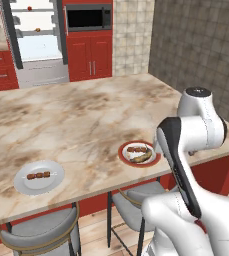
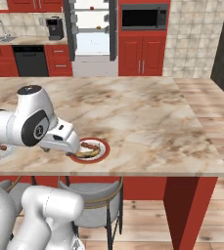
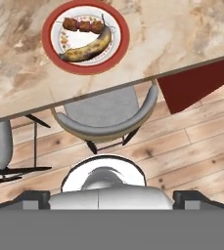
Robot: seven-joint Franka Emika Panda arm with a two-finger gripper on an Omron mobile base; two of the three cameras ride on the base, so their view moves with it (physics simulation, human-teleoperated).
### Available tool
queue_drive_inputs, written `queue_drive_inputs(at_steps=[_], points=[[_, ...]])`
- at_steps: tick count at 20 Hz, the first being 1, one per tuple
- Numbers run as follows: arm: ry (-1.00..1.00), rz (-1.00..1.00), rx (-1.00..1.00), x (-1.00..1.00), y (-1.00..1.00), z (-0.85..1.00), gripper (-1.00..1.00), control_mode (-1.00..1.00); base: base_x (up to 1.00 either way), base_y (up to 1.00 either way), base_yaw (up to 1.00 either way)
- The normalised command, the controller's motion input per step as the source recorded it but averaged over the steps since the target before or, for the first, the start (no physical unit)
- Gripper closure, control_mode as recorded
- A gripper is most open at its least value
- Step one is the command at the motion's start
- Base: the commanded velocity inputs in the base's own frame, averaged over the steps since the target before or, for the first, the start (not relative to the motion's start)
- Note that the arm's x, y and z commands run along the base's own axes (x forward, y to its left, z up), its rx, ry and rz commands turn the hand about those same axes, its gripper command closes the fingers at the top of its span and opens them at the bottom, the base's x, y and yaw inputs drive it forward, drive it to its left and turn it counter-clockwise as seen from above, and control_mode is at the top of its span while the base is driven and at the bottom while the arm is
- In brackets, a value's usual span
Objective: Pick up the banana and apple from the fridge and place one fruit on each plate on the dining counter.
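Note:
The banana (image 3: 86,48) lies on the red-rimmed plate (image 3: 47,36) beside a brown skewer, near the front edge of the dining counter (image 3: 182,29). The same banana (image 1: 142,158) and plate (image 1: 122,151) sit just left of my arm. My gripper (image 2: 70,145) hangs open and empty high and well back from that plate (image 2: 105,148), out past the counter's front edge; its fingertips (image 3: 35,197) stand wide apart. A pale grey plate (image 1: 28,185) with a skewer rests further left. The apple (image 1: 30,8) sits on an upper shelf of the open fridge (image 1: 36,50) at the back.
Two grey stools (image 1: 41,230) (image 1: 136,200) stand under the counter's front edge, one directly below my hand (image 3: 106,110). An orange-brown item (image 1: 38,30) sits on a lower fridge shelf. Red cabinets and a microwave (image 1: 88,17) line the back wall.

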Motion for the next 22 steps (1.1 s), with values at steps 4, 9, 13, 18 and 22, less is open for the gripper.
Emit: queue_drive_inputs(at_steps=[4,9,13,18,22], points=[[-0.08,0.01,0.03,-0.23,-0.09,-0.11,-1.0,-1.0,0.0,0.0,0.0],[-0.16,0.05,0.05,-0.05,-0.16,-0.23,-1.0,-1.0,0.0,0.0,0.0],[0.0,0.0,0.0,0.0,0.0,-0.02,-1.0,-1.0,0.0,0.0,0.0],[0.0,0.0,0.0,0.0,0.0,0.0,-1.0,-1.0,0.0,0.0,0.0],[0.0,0.0,0.0,-0.02,0.0,0.0,-1.0,1.0,-0.12,0.0,0.0]])
